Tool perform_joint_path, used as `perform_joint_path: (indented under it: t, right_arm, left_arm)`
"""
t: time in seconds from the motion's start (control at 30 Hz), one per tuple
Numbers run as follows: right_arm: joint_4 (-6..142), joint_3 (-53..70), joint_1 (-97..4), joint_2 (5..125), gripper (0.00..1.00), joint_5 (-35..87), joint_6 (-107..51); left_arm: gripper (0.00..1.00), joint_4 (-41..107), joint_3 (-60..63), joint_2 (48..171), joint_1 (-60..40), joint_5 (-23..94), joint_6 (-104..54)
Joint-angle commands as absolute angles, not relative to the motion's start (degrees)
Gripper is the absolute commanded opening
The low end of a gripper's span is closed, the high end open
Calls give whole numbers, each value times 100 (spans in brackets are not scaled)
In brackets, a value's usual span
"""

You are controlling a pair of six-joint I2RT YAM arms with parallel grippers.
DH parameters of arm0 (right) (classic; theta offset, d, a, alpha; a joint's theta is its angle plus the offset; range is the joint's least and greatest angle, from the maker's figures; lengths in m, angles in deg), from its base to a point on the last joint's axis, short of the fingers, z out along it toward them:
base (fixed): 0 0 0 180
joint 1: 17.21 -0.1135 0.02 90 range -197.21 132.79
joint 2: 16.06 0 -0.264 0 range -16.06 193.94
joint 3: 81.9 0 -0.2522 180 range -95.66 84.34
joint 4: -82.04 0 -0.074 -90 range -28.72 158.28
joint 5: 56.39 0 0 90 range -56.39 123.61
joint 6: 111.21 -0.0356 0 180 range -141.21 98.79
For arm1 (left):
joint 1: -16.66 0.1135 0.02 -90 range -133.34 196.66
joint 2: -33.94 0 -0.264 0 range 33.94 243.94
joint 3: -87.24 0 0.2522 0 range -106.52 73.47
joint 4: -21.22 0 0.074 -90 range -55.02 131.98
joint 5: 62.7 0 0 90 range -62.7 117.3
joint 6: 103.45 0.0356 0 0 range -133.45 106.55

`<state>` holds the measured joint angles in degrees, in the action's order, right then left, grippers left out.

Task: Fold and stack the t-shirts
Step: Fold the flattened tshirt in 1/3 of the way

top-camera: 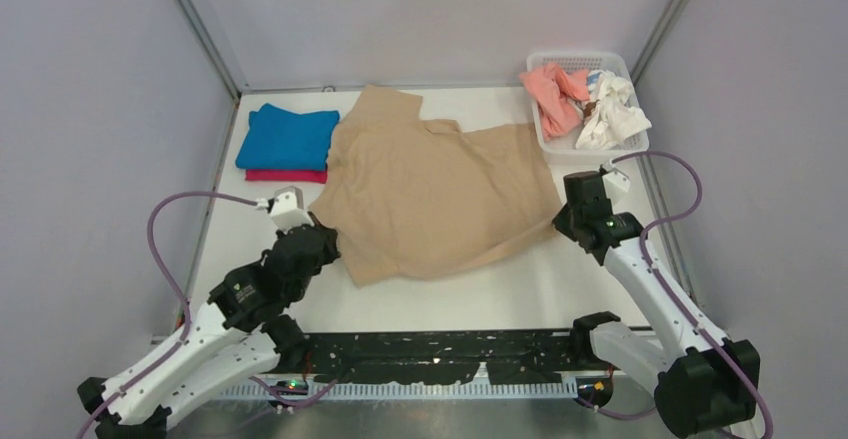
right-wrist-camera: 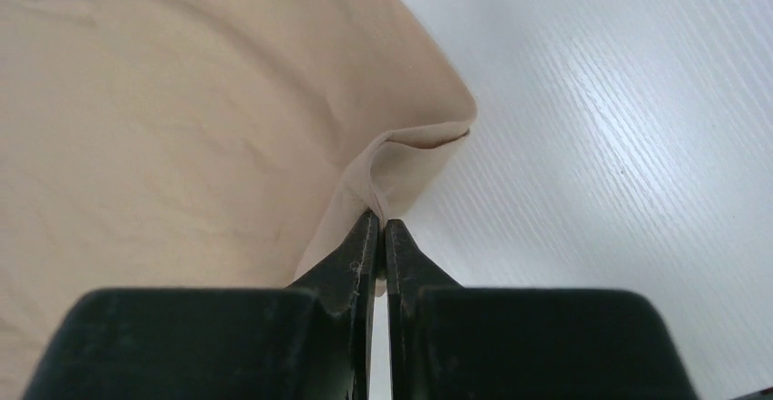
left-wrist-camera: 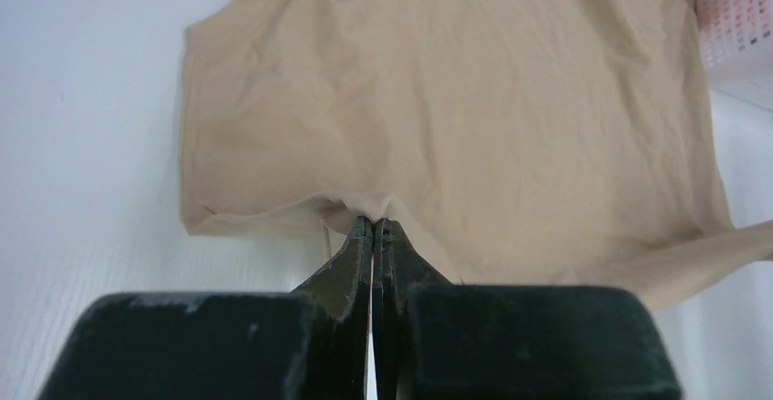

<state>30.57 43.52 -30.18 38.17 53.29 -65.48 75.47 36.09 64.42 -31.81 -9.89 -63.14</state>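
A tan t-shirt (top-camera: 430, 194) lies spread over the middle of the white table, its sleeve reaching toward the back. My left gripper (left-wrist-camera: 375, 224) is shut on the tan t-shirt's (left-wrist-camera: 438, 99) near-left edge, pinching a small fold. At the shirt's right corner my right gripper (right-wrist-camera: 381, 218) is shut on the tan t-shirt's (right-wrist-camera: 164, 127) hem. In the top view the left gripper (top-camera: 322, 227) and the right gripper (top-camera: 562, 217) sit at opposite ends of the shirt's near edge. A folded blue t-shirt (top-camera: 288, 137) rests on a magenta t-shirt (top-camera: 287, 175) at the back left.
A white mesh basket (top-camera: 630, 67) stands at the back right, holding a crumpled salmon-pink t-shirt (top-camera: 553, 94) and a white t-shirt (top-camera: 613, 111). Grey walls with metal frame posts close in the table (top-camera: 500, 289) on three sides.
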Motion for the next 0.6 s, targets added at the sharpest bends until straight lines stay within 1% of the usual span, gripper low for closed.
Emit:
perform_joint_path:
  t: [0.0, 0.1, 0.23, 0.57]
  right_arm:
    - [3776, 4016, -2982, 4197, 11, 5596, -6409]
    - [4003, 3915, -2947, 4414, 11, 5739, -6408]
    - [4099, 3717, -2822, 4799, 11, 5786, -6287]
    - [4936, 3512, -2384, 5803, 11, 5239, -6359]
  left_arm:
    - [0, 6468, 3172, 7210, -2689, -1125, -5658]
    - [0, 6424, 2992, 7754, -2051, -752, -5626]
    - [0, 5890, 3001, 8274, -1331, -268, -5567]
    - [0, 5378, 2432, 9771, -669, 147, -5283]
